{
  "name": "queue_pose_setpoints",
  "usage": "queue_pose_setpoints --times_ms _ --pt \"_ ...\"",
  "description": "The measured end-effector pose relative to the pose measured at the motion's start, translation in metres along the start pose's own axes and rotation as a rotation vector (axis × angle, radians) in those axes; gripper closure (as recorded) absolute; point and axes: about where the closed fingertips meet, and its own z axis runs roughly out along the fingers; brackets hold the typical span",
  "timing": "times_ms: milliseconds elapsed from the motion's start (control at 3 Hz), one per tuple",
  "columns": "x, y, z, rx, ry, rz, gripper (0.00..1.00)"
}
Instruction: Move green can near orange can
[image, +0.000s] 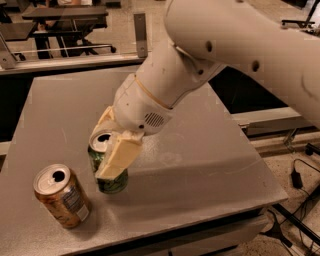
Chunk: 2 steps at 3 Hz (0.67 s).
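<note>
The green can (113, 181) stands upright near the front left of the grey table (200, 160), its silver top showing. My gripper (111, 144) is starting to open around the green can, one cream finger (118, 156) across its front side and the other behind it. The orange can (62, 196) stands upright at the front left corner, a short gap to the left of the green can, its white and blue label panel facing right. My white arm reaches in from the upper right.
The table's front edge (165, 227) runs just below both cans. Dark tables and metal posts (140, 34) stand behind the table. Cables lie on the floor (300, 175) at the right.
</note>
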Motion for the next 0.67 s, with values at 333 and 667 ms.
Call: queue_pose_setpoints --times_ms 333,667 --pt "0.0008 0.0039 0.0148 -0.010 0.032 -0.018 0.66" --pt "0.0028 0.0056 0.0218 -0.008 0.059 -0.030 0.41"
